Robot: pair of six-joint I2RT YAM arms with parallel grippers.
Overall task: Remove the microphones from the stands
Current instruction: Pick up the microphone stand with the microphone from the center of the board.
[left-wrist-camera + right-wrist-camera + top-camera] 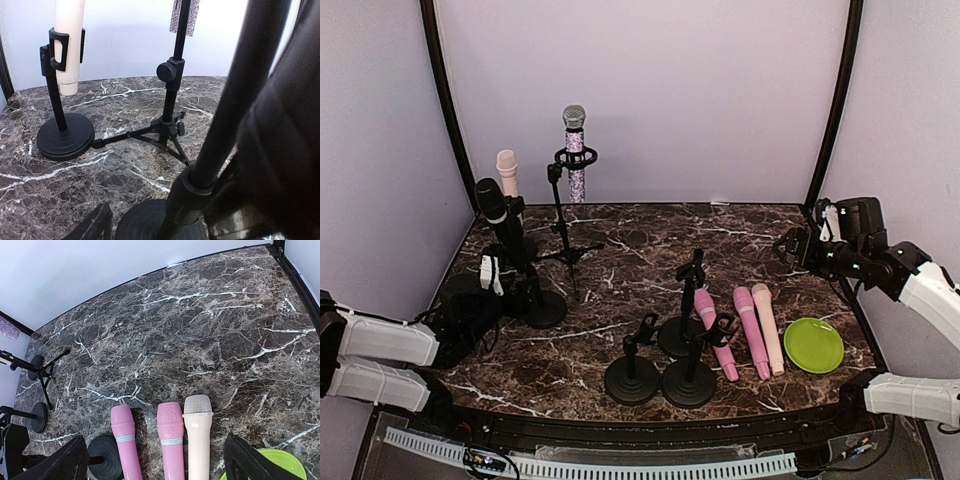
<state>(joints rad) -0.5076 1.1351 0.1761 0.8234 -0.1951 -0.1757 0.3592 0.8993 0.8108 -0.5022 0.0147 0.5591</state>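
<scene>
**Top view.** Left claw (492, 273) low against the pole of the black stand (545, 308). Black mic (496, 212) clipped in that stand, tilted, just above the claw. Right claw (788, 247) raised, well apart from the stand, jaws spread, nothing held.

**Left wrist view.** Jaws apart, one finger (95, 225) low left and clear of the stand (220, 115). Pole rising between the jaws, nothing clamped. Other finger lost in dark blur. Beyond the claw, cream mic (69, 45) in a second stand (65, 135) to the left, tripod (167, 127) straight ahead.

**Right wrist view.** Right claw (155, 462) wide open, empty. Between its fingers, lying side by side: pink mic (124, 440), second pink mic (171, 437), pale mic (198, 440). Green plate (285, 462) beside the right finger.
</scene>
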